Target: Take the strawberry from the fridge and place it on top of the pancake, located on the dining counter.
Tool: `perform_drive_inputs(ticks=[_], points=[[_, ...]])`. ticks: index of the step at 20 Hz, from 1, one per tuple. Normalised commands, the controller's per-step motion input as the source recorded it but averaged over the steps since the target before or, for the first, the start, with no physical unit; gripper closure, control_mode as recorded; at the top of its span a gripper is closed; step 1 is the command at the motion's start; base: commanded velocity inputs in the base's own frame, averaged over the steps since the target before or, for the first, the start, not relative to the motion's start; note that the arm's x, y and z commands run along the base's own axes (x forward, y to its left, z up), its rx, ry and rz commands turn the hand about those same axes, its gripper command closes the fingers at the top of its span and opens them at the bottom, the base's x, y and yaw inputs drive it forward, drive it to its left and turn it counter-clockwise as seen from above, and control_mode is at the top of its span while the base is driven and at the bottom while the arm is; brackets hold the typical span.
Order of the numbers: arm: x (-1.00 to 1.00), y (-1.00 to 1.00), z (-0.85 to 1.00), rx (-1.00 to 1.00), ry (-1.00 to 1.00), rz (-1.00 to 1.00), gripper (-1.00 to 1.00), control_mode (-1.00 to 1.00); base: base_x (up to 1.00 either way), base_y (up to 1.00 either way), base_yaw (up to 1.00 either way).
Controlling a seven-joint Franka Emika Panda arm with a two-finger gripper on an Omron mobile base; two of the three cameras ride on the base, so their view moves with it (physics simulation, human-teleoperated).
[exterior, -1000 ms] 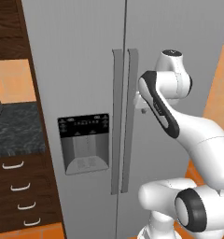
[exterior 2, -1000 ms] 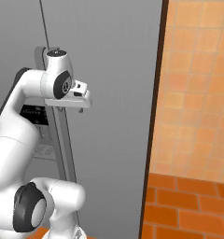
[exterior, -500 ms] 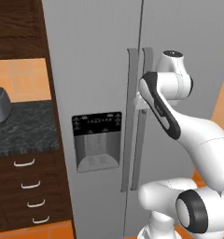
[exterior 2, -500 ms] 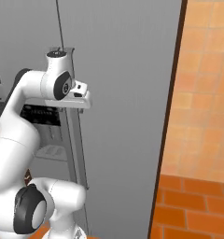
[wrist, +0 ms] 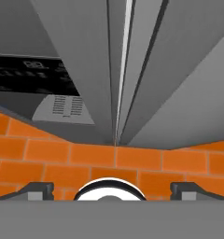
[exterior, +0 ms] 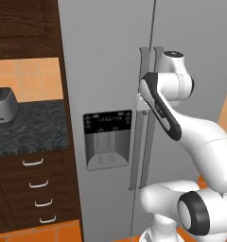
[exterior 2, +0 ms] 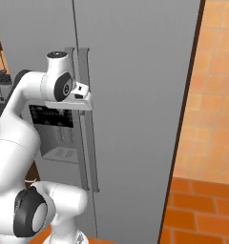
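Two vertical handles (exterior: 146,113) at fridge (exterior: 106,71) door seam, directly ahead of gripper (wrist: 111,189); fingers spread wide, holding nothing.

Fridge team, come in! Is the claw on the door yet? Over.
Claw open, holding nothing, near the handles. Fridge doors both shut. Nothing between claw and handles.

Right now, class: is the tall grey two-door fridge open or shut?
Shut. Both doors of the tall grey two-door fridge sit flush, long vertical handles side by side, nothing inside showing.
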Motion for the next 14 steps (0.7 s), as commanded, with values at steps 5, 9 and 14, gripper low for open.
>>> perform_drive_inputs(ticks=[5, 9, 14], points=[[0.00, 0.00, 0.00, 0.00, 0.00, 0.00, -1.00, 1.00, -0.46, 0.03, -0.06], [0.00, 0.00, 0.00, 0.00, 0.00, 0.00, -1.00, 1.00, -0.52, 0.00, -0.04], [0.00, 0.00, 0.00, 0.00, 0.00, 0.00, -1.00, 1.00, -0.37, 0.00, -0.01]])
